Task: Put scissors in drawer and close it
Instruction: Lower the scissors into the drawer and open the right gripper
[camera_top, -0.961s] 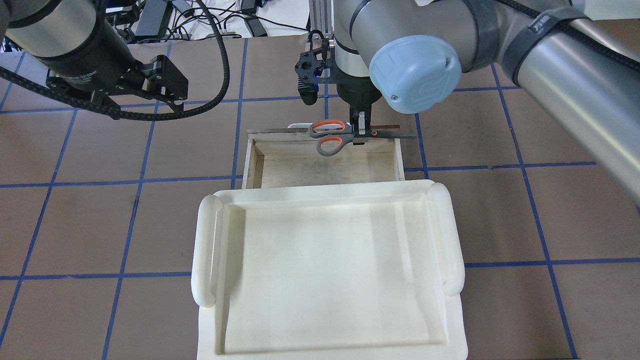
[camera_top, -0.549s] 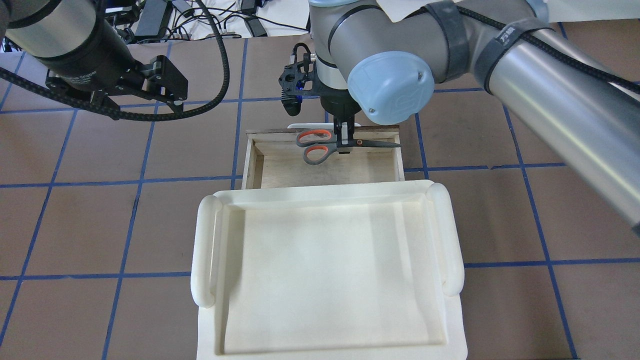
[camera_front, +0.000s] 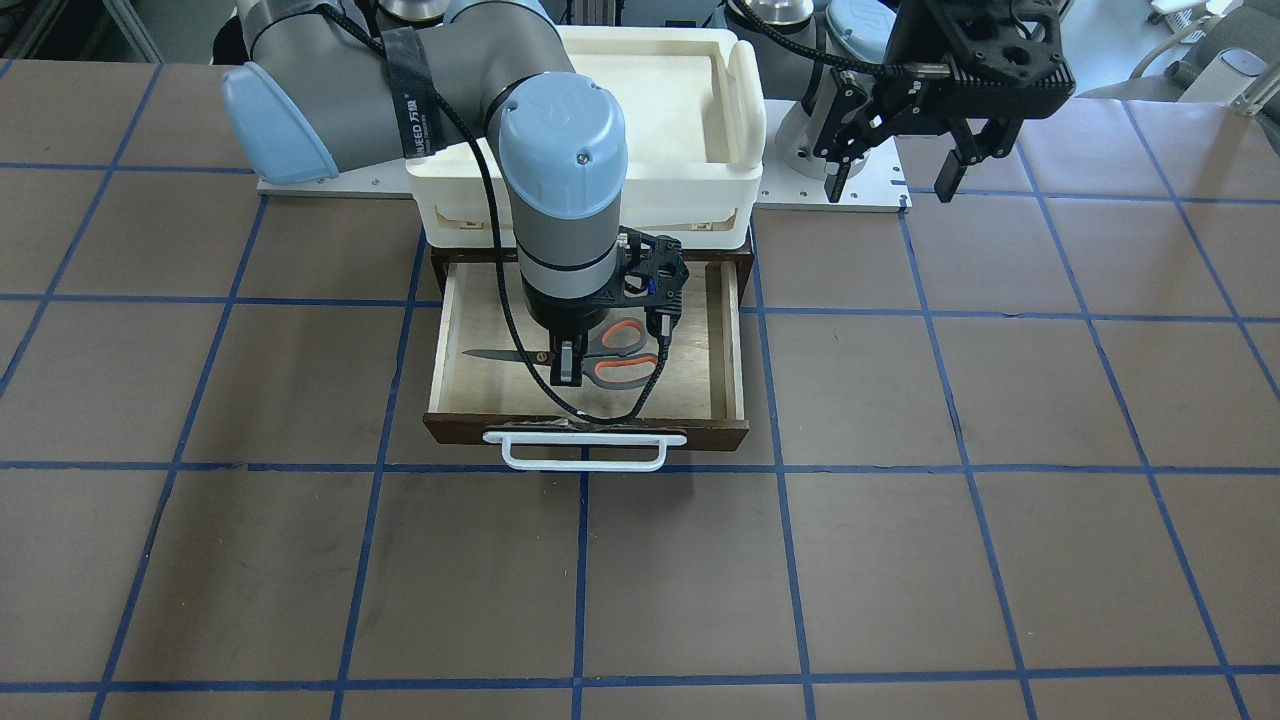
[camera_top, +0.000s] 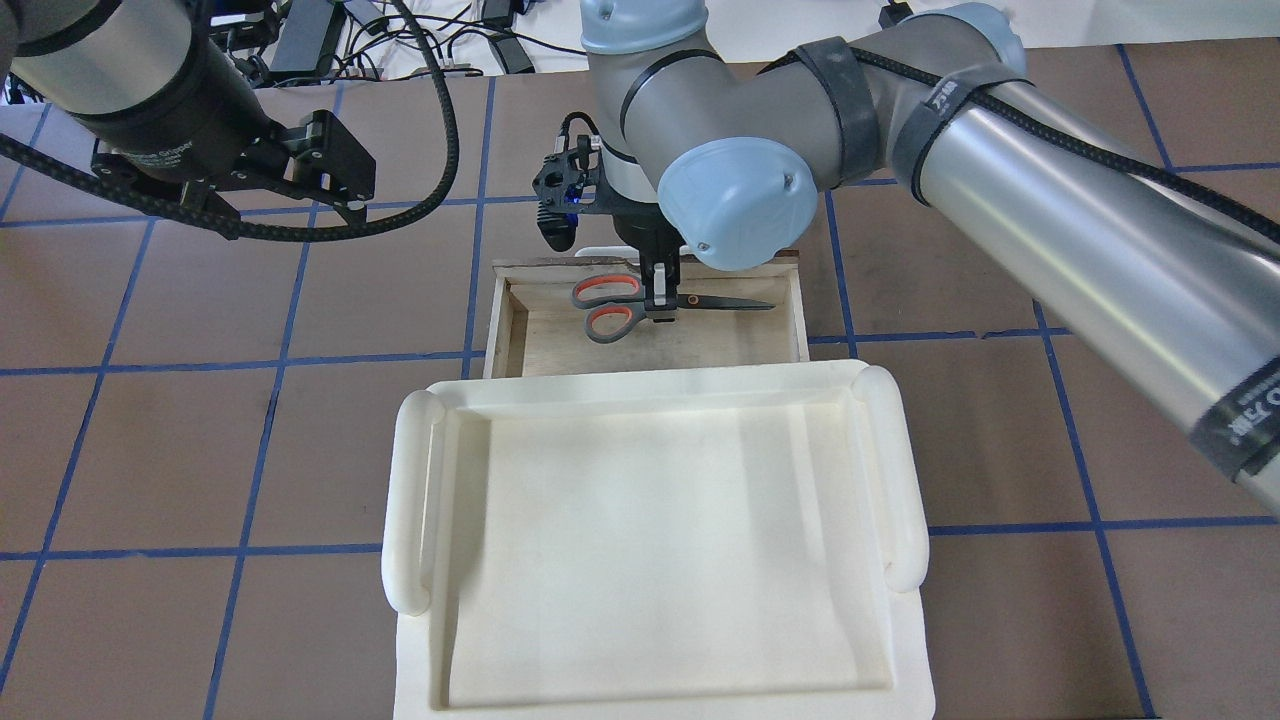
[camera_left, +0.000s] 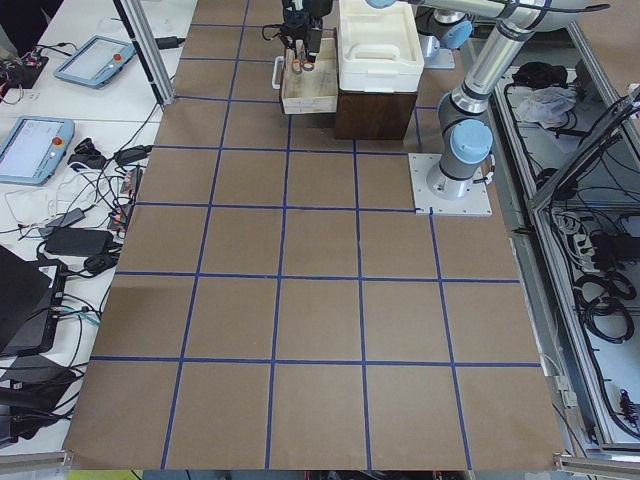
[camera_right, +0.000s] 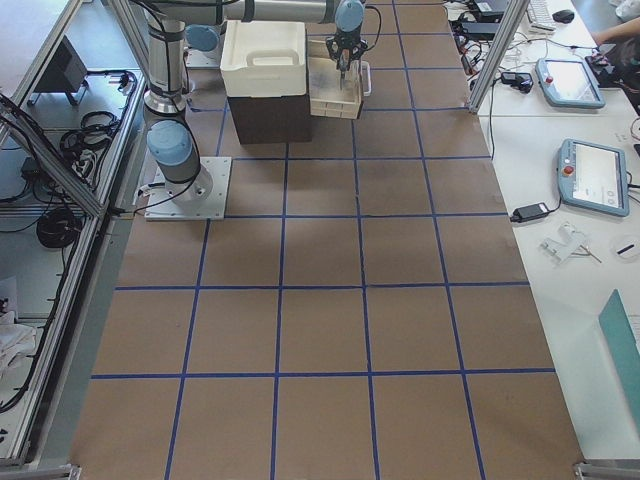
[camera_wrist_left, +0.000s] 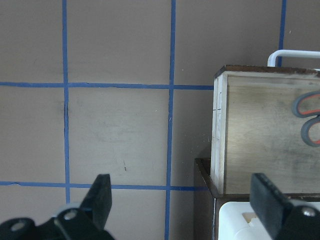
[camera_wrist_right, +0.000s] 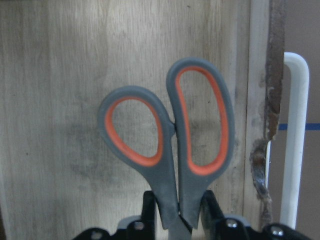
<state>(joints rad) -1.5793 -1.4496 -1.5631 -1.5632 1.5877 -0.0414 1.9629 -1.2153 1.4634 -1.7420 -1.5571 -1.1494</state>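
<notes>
1. The brown surface (camera_top: 150, 450), ruled into squares by blue tape lines, carries everything.
2. The robot's right arm (camera_top: 1050, 220), grey metal with pale blue joint caps, reaches in from the right and bends down over the drawer. The left arm (camera_top: 130, 80), wrapped in a black braided cable, hangs over the far left part of the surface, well apart from the drawer.
3. A white plastic tray with rounded side handles (camera_top: 410, 520) sits on top of a dark brown cabinet, on the near side.
4. The shallow wooden drawer with a pale plywood inside, dark brown front panel (camera_front: 460, 430) and white bar handle (camera_front: 585, 462) stands open, sticking out from under the tray toward the far side.
5. The left pincer (camera_front: 890, 180) has its black fingers spread wide, with nothing between them, above bare surface to the left of the drawer.
6. The right pincer (camera_top: 660, 308) points straight down inside the drawer's outline, clamped on the scissors near their pivot.
7. The small scissors with grey handles lined orange-red (camera_wrist_right: 169, 150) are held level over the plywood floor, close to the front panel. The handles are to the left and the shut dark blades point right. Whether they touch the floor I cannot tell.
</notes>
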